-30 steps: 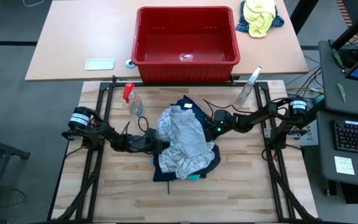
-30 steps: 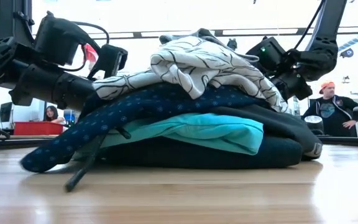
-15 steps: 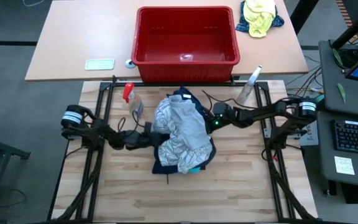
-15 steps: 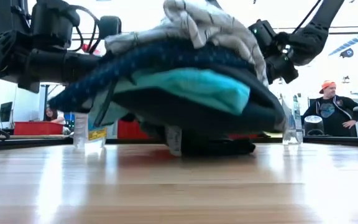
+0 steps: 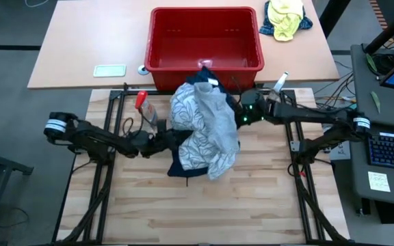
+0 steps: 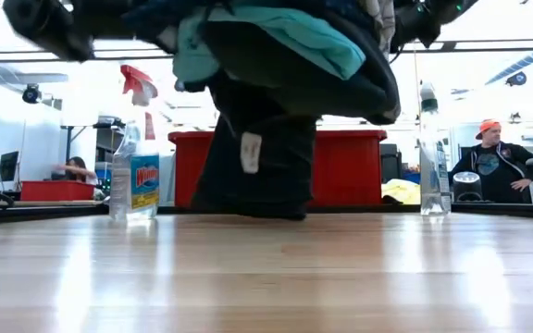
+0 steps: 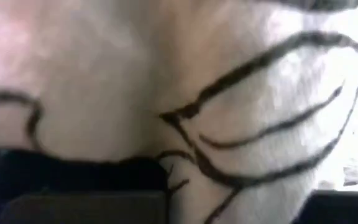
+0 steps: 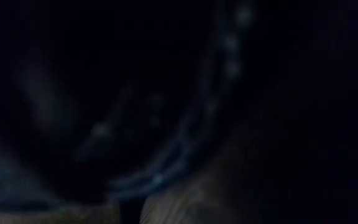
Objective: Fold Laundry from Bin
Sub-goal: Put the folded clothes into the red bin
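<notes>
Compared with half a second before, the pile of laundry (image 5: 202, 130) is lifted higher off the wooden table (image 5: 204, 212), only a dark end hanging down to it, and has moved toward 12 o'clock, its top at the near rim of the red bin (image 5: 204, 41). The left gripper (image 5: 161, 140) at 9 o'clock of the pile and the right gripper (image 5: 241, 116) at 3 o'clock are closed on the cloth. Farther, a spray bottle (image 6: 135, 157) stands left of the pile, a clear bottle (image 6: 428, 153) to the right, and a person in an orange cap (image 6: 493, 166) sits in the room behind.
</notes>
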`<state>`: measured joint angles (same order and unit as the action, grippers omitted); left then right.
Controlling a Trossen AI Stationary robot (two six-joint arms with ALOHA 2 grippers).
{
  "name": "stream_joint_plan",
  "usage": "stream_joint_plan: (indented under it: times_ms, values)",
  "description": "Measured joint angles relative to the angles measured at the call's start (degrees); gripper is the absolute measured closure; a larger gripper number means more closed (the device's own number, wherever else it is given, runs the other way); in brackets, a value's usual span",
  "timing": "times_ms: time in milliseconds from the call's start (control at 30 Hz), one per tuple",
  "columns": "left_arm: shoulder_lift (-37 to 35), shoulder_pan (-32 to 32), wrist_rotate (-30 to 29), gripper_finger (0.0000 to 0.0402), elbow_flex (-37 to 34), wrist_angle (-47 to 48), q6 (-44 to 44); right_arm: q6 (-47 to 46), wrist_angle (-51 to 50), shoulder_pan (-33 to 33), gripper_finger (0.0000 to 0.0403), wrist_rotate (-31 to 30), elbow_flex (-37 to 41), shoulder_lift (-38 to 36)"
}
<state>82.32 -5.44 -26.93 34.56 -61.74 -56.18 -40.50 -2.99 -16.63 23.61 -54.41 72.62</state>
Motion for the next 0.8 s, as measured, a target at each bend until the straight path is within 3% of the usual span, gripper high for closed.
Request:
stream_joint_plan:
  times_ms: [167, 400, 800]
  values:
    - [-4.5, 3.7, 1.1, 0.0359, 8.4, 19.4, 1.7, 5.3, -10.1, -2.7, 0.0285, -0.7, -8.0, 0.1]
    - [-5.7, 10.5, 5.7, 0.0359, 20.0, 33.7, 5.8, 10.5, -17.8, -8.6, 0.0285, 0.0, -17.4, 0.6]
    - [4.1, 23.5, 13.5, 0.0359, 43.0, 48.0, 17.9, 17.9, -21.9, -19.7, 0.0285, 0.2, -33.1, 9.5]
